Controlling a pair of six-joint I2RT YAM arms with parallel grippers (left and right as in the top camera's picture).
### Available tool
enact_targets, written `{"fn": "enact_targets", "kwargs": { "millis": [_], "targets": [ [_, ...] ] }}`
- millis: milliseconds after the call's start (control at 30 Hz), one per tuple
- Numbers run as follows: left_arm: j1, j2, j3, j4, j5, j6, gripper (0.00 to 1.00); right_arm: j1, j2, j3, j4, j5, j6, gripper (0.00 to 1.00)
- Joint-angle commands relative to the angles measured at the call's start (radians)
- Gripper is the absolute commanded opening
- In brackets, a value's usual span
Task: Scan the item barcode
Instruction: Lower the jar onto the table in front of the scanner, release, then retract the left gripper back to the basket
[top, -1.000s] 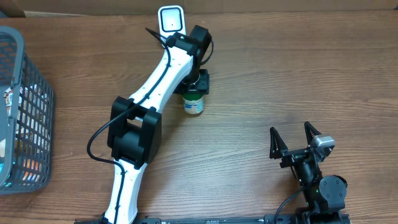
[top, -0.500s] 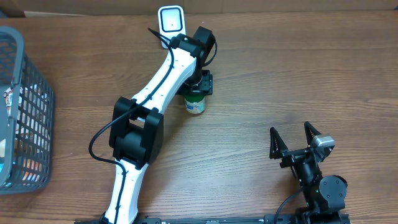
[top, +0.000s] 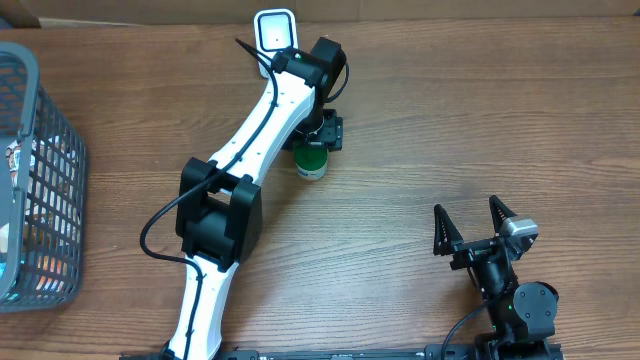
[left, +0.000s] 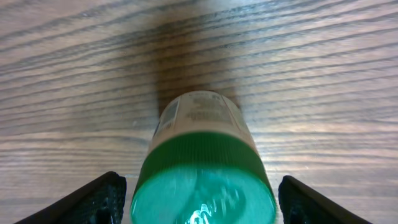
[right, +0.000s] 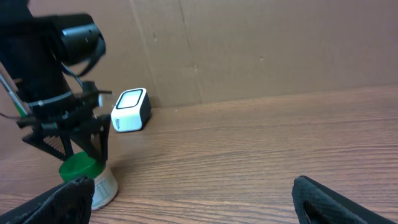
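Your left gripper (left: 202, 199) hangs straight over the bottle (top: 312, 165), pointing down. The jaws are open and straddle the cap. In the left wrist view a thin strip of worktop (top: 450, 120) shows between each finger (left: 104, 200) and the green cap, so nothing is clamped or held.

The bottle stands upright on the wooden worktop, left of centre and toward the far side. It has a green ribbed screw cap and a pale body with a printed label. The label text is too blurred to read, and you can't pick out a barcode from these views.

The scanner (top: 274, 30) is a small white box with a black base and a pale window on top. It sits at the far edge of the worktop by the cardboard wall, near the bottle but not touching it. The left arm's wrist is between the two in the overhead view. In the right wrist view the scanner is beyond and to the right of the bottle.

Your right gripper (top: 466, 208) is parked high at the near right, well apart from the bottle. Its jaws are spread fully wide and empty, with the tips off the worktop surface as far as you can tell.

A grey wire basket (top: 60, 150) sits at the left edge, cut off by the frame. There is stuff inside it, but you can't tell what.
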Motion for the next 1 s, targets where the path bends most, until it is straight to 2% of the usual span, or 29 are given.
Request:
{"fn": "enact_targets", "kwargs": {
  "millis": [0, 200, 300, 767, 967],
  "targets": [
    [-0.007, -0.095, 0.064, -0.026, -0.011, 0.032, 0.82, -0.002, -0.011, -0.01, 0.005, -0.005, 0.004, 1.0],
    [-0.007, -0.179, 0.09, -0.076, -0.01, 0.055, 0.84, -0.002, -0.011, -0.01, 0.005, -0.005, 0.004, 1.0],
    [-0.007, -0.2, 0.09, -0.088, -0.01, 0.06, 0.89, -0.002, -0.011, -0.01, 0.005, -0.005, 0.004, 1.0],
    [-0.007, -0.2, 0.086, -0.102, -0.01, 0.074, 0.98, -0.002, -0.011, -0.01, 0.005, -0.005, 0.004, 1.0],
    [-0.007, -0.2, 0.086, -0.109, -0.01, 0.076, 0.98, -0.002, -0.011, -0.01, 0.005, -0.005, 0.004, 1.0]
  ]
}}
